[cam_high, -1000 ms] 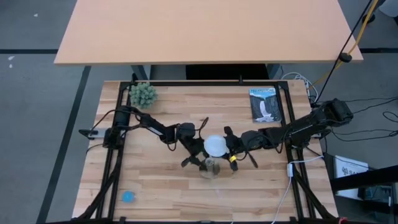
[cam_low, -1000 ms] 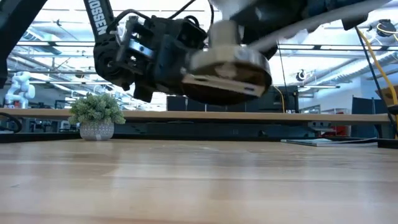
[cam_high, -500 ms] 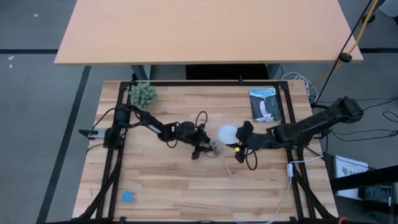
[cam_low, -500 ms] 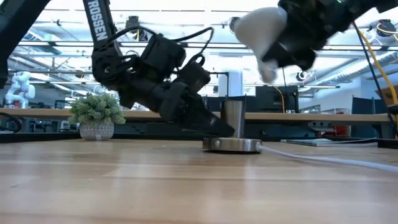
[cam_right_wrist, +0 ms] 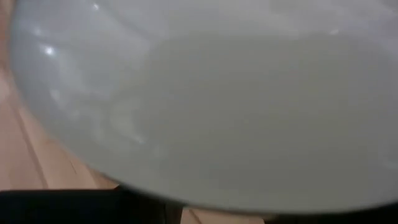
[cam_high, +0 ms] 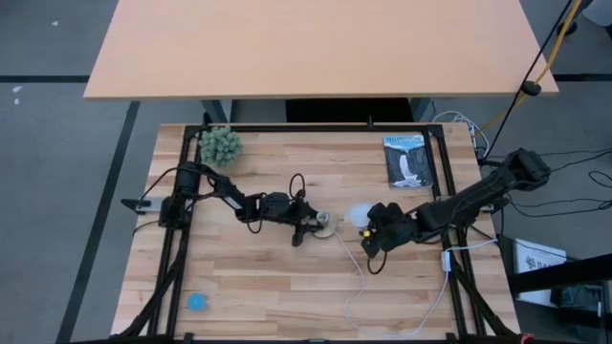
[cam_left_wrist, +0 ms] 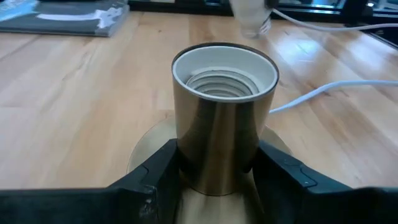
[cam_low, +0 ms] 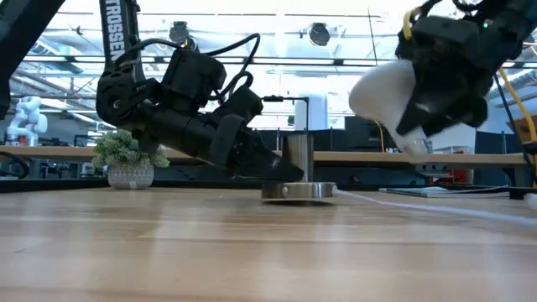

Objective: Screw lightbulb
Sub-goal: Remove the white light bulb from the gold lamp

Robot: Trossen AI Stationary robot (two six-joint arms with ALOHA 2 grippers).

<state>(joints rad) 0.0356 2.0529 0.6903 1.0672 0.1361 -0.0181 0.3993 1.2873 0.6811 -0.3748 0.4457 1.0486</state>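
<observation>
Lightbulb (cam_low: 388, 94) — one only, white and frosted — sits in the right gripper (cam_high: 373, 232), its globe filling the right wrist view and hiding the fingers there; in the low view the dark gripper wraps the bulb from behind, the fingers pinching the globe, with the narrow base pointing down and tilted, clear above the table (cam_high: 249, 287). The right arm reaches in low from its side of the table, bent at the elbow, its gripper held off the wood. The bulb hangs just beside the socket (cam_left_wrist: 224, 118), apart from it and to the right gripper's inner side, not over the opening. The left gripper (cam_left_wrist: 217, 177) lies stretched out low across the table, tilted down, its two fingers (cam_left_wrist: 155, 180) pressed against either side of the single brassy socket cylinder, which stands upright on its round base with the threaded mouth open. One white cord (cam_high: 354, 287) trails away from the socket toward the table's near edge. Farther from both grippers — one small potted plant (cam_high: 220, 145), one booklet (cam_high: 408, 161), one blue disc (cam_high: 196, 302).
</observation>
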